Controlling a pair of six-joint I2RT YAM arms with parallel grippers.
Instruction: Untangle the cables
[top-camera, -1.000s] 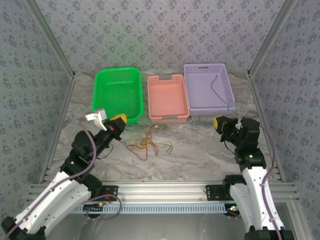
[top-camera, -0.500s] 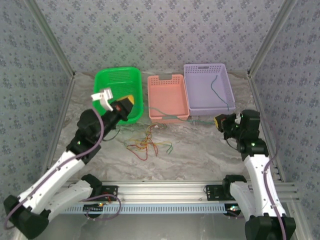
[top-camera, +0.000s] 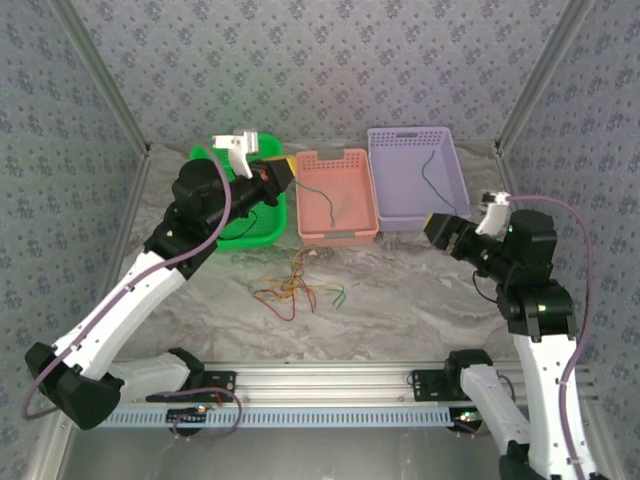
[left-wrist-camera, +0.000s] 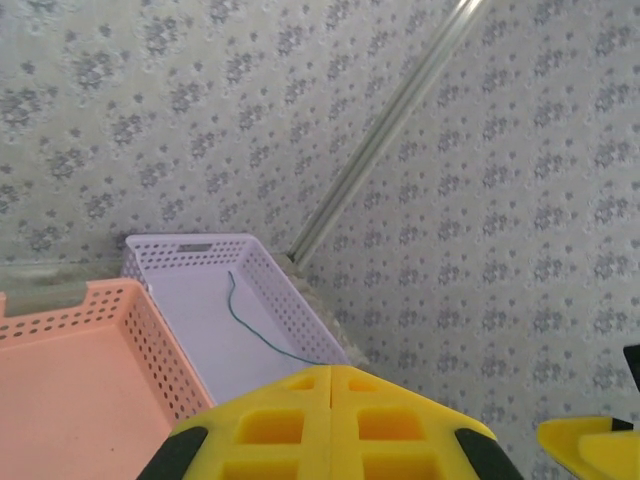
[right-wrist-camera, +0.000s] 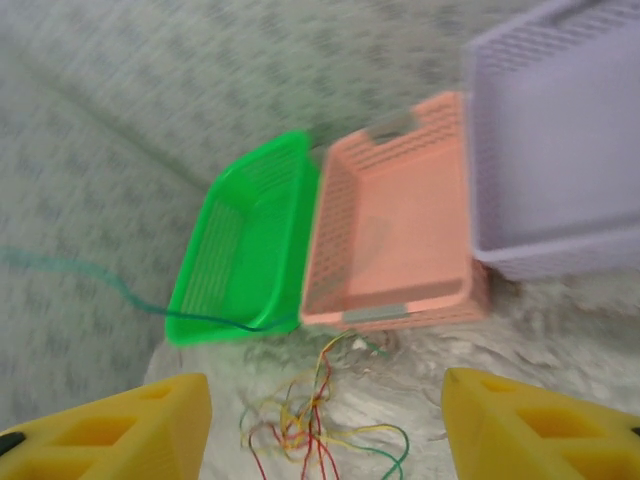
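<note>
A tangle of red, yellow, orange and green cables (top-camera: 295, 290) lies on the table in front of the baskets, seen too in the right wrist view (right-wrist-camera: 310, 425). My left gripper (top-camera: 283, 166) is raised over the gap between the green and pink baskets. Its yellow jaws (left-wrist-camera: 330, 375) are pressed together, shut on a teal cable (top-camera: 318, 200) that droops from it into the pink basket. A thin teal strand (right-wrist-camera: 150, 305) crosses in front of the green basket. Another teal cable (top-camera: 432, 180) (left-wrist-camera: 250, 320) lies in the purple basket. My right gripper (top-camera: 442, 230) (right-wrist-camera: 325, 400) is open and holds nothing.
Three baskets stand in a row at the back: green (top-camera: 250, 228), pink (top-camera: 340, 237) and purple (top-camera: 400, 140). Patterned walls with metal posts close in the table on three sides. A metal rail (top-camera: 320, 380) runs along the near edge.
My left arm has lifted and swung back and right, carrying the teal cable over the pink basket. My right gripper has opened, let go of that cable's other end, and risen.
</note>
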